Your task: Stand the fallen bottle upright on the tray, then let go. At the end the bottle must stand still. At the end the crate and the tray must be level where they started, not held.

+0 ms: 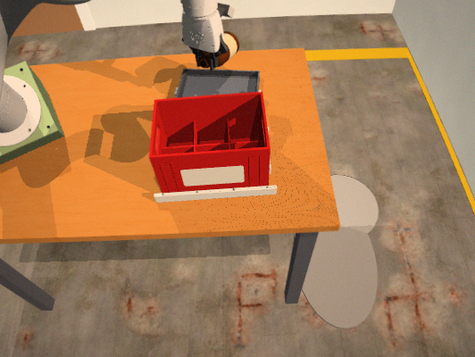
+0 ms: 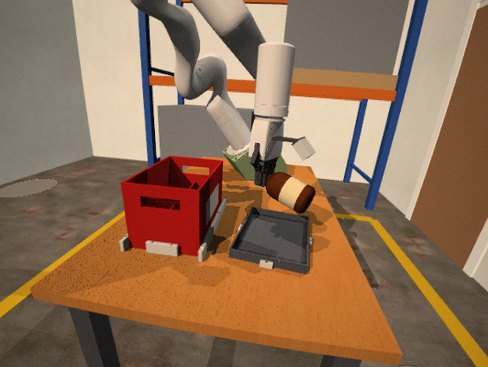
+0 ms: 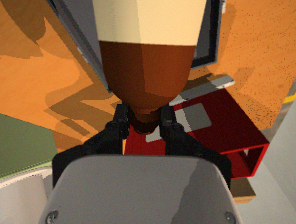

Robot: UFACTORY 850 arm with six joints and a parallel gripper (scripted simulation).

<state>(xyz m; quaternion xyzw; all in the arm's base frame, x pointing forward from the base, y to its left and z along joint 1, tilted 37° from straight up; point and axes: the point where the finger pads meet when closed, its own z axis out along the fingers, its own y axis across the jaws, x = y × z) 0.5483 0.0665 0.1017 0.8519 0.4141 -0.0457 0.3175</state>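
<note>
Exterior view showed the bottle (image 2: 290, 191) off the worktop (image 2: 257, 303), hanging above the far edge of the tray (image 2: 271, 240) and touching nothing but the gripper (image 2: 261, 176). Its long axis ran tilted, closer to lying than standing: the neck pointed up toward the arm, the base down and away from the crate (image 2: 171, 210). From the wrist view, the fingers were clamped on the narrow neck, one on each side.

Beside the tray, the red crate sat on the orange wooden worktop, held by pale blocks at its foot. Around them lay a grey stained floor with yellow line markings, and behind stood a blue and orange shelving rack against a light wall.

Brown in body, the bottle wore a cream label band round its middle.
</note>
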